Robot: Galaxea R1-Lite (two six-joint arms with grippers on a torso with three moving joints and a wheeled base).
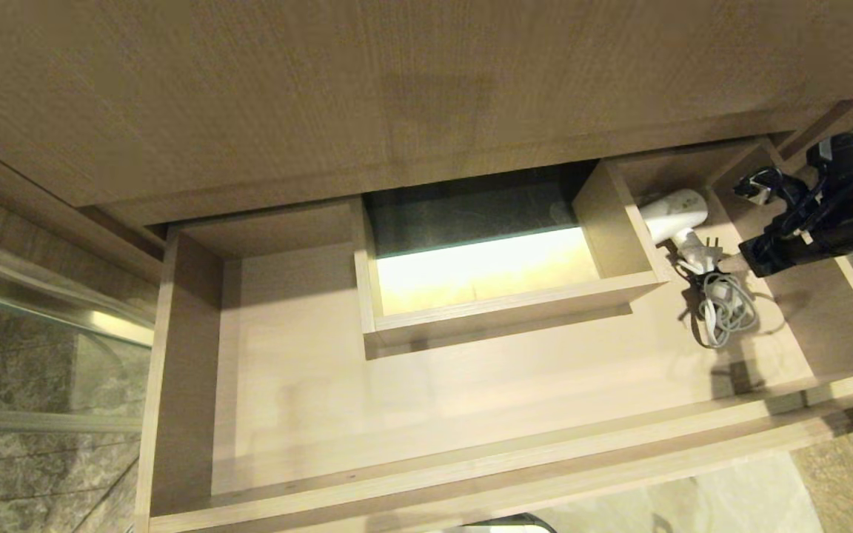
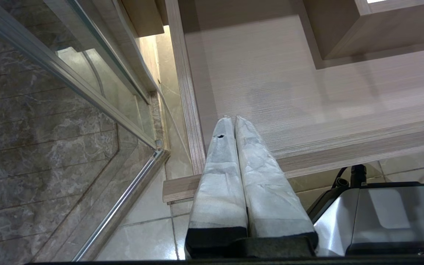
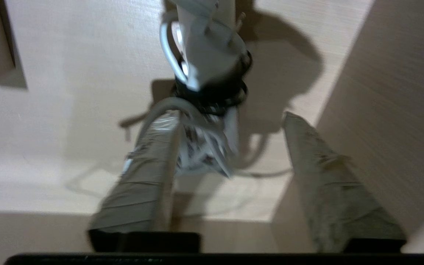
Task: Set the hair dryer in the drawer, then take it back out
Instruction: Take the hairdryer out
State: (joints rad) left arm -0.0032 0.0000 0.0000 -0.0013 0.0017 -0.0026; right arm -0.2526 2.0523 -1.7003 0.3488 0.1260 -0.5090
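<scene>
Head view: the drawer [image 1: 471,474] is pulled out, a wide, shallow, light wood tray filling the lower frame. The hair dryer [image 1: 674,215], white with a fat barrel, lies inside it at the upper right, its grey-white cord [image 1: 726,311] coiled just below. The right claw [image 1: 730,260] reaches in from the right edge, tips near the handle end.

Left wrist view: the left claw [image 2: 233,121] hangs over the drawer's corner, its wrapped fingers pressed together.

Right wrist view: the right claw [image 3: 230,117] is spread. The hair dryer's handle [image 3: 206,55] and cord lie just beyond, ungripped.
</scene>
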